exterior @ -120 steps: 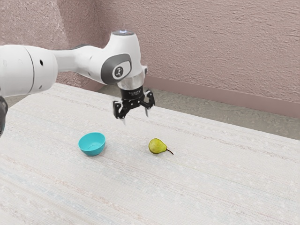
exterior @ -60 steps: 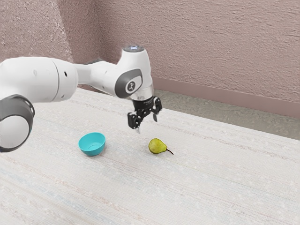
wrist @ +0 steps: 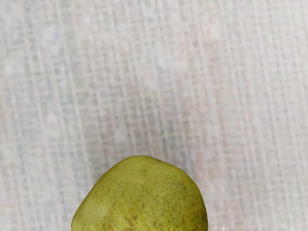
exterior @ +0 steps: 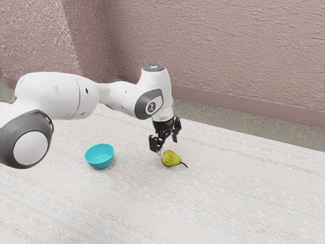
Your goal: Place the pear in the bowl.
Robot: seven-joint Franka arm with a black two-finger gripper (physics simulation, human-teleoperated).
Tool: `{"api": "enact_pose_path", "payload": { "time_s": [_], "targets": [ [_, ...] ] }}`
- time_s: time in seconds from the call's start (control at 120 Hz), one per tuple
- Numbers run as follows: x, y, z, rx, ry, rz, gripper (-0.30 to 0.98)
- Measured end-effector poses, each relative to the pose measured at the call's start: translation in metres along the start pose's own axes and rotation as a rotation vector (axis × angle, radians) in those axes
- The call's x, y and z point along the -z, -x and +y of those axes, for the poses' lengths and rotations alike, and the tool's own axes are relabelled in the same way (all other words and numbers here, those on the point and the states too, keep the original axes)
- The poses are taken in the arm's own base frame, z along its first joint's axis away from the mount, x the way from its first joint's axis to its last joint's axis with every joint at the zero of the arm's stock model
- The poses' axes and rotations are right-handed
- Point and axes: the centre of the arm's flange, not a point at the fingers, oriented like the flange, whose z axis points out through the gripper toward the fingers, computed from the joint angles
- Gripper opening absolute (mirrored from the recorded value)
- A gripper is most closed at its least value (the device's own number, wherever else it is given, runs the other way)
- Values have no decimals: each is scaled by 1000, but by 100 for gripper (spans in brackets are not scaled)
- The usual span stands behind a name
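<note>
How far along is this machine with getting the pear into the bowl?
Only the reach looks done, or nearly so: the open pincer is right at the pear. Nothing is in hand, as the pear lies on the table, ungripped. Left to do: close on it, lift it, carry it to the turquoise bowl, whose inside shows no pear, and release it there.

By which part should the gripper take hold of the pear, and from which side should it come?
The pear lies on its side, so I would come from above and close across its wide, rounded body, one finger on each flank; the thin stem looks too slight to hold.
</note>
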Motion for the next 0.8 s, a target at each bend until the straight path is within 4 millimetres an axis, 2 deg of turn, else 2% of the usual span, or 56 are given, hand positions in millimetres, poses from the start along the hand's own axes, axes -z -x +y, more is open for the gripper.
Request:
{"api": "enact_pose_path", "payload": {
  "time_s": [0.133,0.233,0.45,0.8],
  "targets": [
    [-4,2,0,34,-3,-16,69],
    [-20,5,-1,45,-22,-17,69],
    [-37,6,-2,68,-40,-17,69],
    [-47,4,1,93,-22,-15,69]
  ]
}}
